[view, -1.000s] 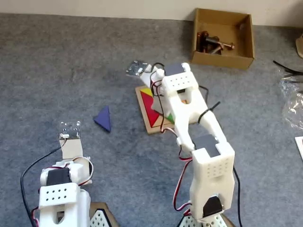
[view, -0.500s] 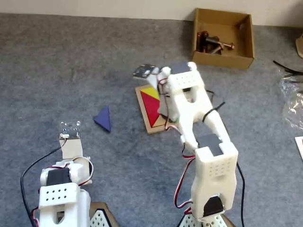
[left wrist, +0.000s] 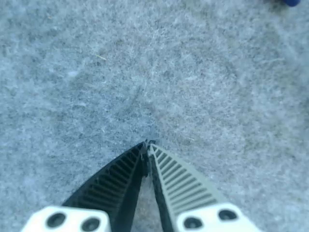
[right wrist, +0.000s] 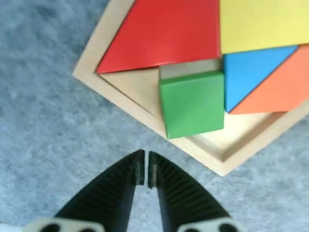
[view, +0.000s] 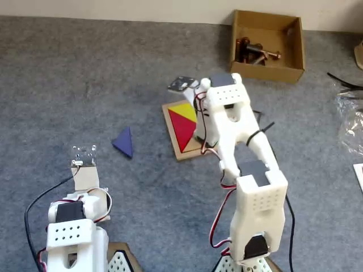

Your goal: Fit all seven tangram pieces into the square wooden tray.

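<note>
Right claw (right wrist: 146, 167) — tray (right wrist: 130, 88) just beyond its tips

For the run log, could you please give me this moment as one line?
tray: red, yellow, blue, orange, green in | dark blue triangle: on carpet | right jaws: shut, beside tray | left jaws: shut

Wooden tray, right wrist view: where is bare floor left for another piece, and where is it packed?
Two bare patches flank the green square: a triangular one bordered by the red triangle and the tray rim, another bordered by the blue piece, orange piece and rim. Red, yellow piece, blue and orange sit packed edge to edge.
</note>
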Motion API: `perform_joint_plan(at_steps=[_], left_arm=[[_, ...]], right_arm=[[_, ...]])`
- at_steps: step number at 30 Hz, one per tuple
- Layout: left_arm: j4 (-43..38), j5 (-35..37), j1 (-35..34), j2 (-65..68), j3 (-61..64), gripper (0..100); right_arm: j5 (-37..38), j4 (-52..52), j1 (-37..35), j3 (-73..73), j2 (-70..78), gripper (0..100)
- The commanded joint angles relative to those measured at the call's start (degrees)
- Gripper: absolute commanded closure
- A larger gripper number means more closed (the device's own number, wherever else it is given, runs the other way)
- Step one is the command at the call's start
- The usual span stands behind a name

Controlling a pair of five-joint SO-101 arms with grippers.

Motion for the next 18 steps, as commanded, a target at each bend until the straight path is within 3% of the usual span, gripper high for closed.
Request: perform_joint_plan(at_steps=[1,18], left_arm=[[0.6,0.5,-1.3,-0.2,0.0,100],[0.6,0.5,-1.3,-0.2,0.0,100]], right_arm=[[-0.8,-2.3,3.0,-3.1,-3.6,99.0],[-0.8,-5.6,6.1,-3.7,6.9,99.3]])
